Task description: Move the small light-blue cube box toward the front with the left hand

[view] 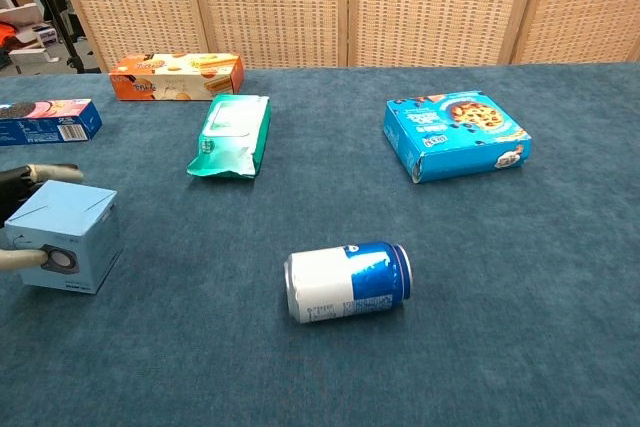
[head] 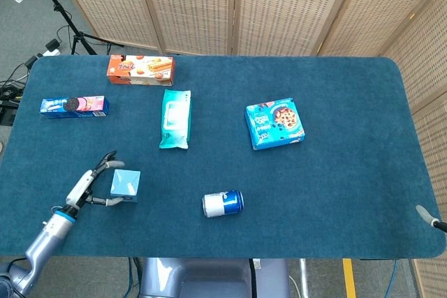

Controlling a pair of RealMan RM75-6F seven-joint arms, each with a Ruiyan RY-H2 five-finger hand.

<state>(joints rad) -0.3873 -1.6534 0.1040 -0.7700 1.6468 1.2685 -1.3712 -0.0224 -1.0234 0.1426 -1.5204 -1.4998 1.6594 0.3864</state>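
The small light-blue cube box (head: 126,185) (view: 63,235) stands flat on the blue cloth near the front left of the table. My left hand (head: 87,186) reaches it from the left with spread fingers that straddle its left side. The thumb (view: 28,259) lies against the box's front face. The other fingers (view: 45,172) curl past its back edge, and a small gap shows there in the head view. Only a grey tip of my right hand (head: 427,217) shows at the table's front right edge.
A blue-and-white can (head: 223,203) lies on its side right of the box. Further back are a teal wipes pack (head: 174,118), a blue cookie box (head: 275,123), an orange biscuit box (head: 140,69) and a long blue cookie pack (head: 73,106). The table's front edge (head: 209,255) is close.
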